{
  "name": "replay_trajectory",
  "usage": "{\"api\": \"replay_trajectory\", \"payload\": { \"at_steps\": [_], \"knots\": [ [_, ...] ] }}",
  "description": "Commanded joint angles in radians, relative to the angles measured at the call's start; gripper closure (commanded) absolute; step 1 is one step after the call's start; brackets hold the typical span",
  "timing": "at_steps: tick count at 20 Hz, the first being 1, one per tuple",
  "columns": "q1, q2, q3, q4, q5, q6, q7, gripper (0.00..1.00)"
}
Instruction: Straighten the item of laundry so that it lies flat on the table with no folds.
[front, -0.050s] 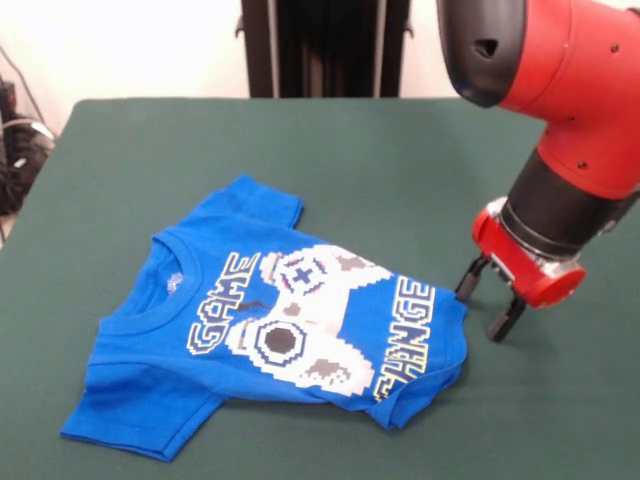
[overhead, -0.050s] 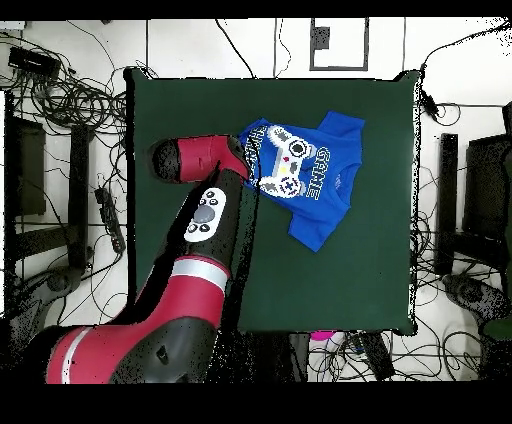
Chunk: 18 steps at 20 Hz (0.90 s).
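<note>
I see my gripper (front, -0.050s: 487, 308) with jaws wide open and empty, just right of the blue T-shirt (front, -0.050s: 270, 330), whose hem is folded under near the green table's (front, -0.050s: 400, 170) middle.

Front camera is sitting low and close across the table (front, -0.050s: 330, 150), looking toward 12 o'clock at a downward slant, cropping the near edge; overhead camera is hanging high, looking straight down, taking in the whole table (overhead, -0.050s: 370, 270) plus surrounding floor; both are sharing the green top, turned half round against each other.
</note>
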Motion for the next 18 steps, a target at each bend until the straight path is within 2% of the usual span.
{"api": "replay_trajectory", "payload": {
  "at_steps": [1, 12, 18],
  "knots": [
    [0.017, 0.134, 0.014, 0.006, -0.048, -0.067, 0.111, 0.00],
    [0.036, 0.182, -0.061, -0.023, -0.044, -0.135, 0.159, 0.00],
    [0.053, 0.223, -0.138, -0.049, -0.056, -0.170, 0.190, 0.00]
  ]
}}
